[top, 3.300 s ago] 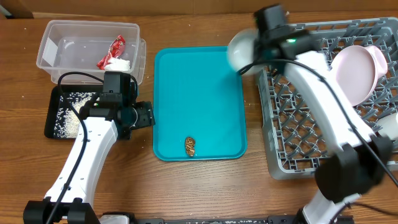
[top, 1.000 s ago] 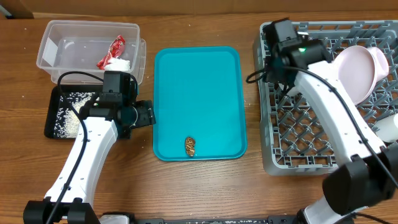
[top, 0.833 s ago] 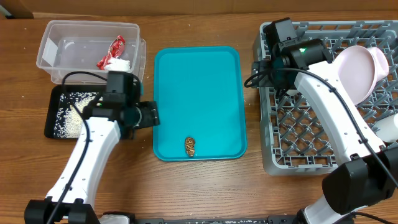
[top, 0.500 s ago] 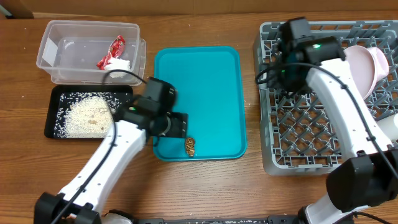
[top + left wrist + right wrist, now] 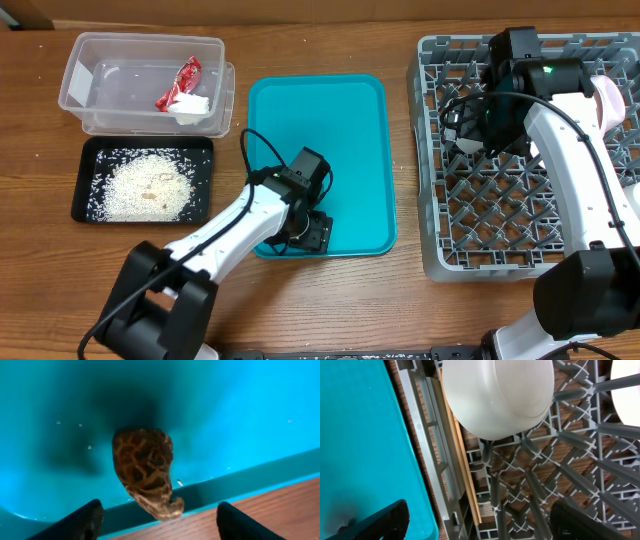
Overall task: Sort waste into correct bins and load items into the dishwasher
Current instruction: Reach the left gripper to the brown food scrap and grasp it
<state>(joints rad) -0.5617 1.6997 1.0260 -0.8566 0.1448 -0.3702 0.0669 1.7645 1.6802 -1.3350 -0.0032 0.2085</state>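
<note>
Two bins stand at the left of the worktop. The clear tub is at the back, with the red-and-white wrapper inside, near its right end. Just in front of it is the black tray, which holds a heap of white rice with loose grains around it.

To the right of them lies the teal tray. My left tool hangs low over its front edge. Its fingers are spread. The brown lump lies on the teal tray between them, close to the rim, and neither finger touches it.

Farther right is the grey rack. My right tool is above its back left part, with the fingers wide apart and nothing between them. Ahead of them a white bowl lies among the pegs, its rounded outside toward the wrist camera. The wooden chopsticks lie along the left wall of the rack. A pale pink plate is at the right side of the rack, mostly hidden by my arm.
</note>
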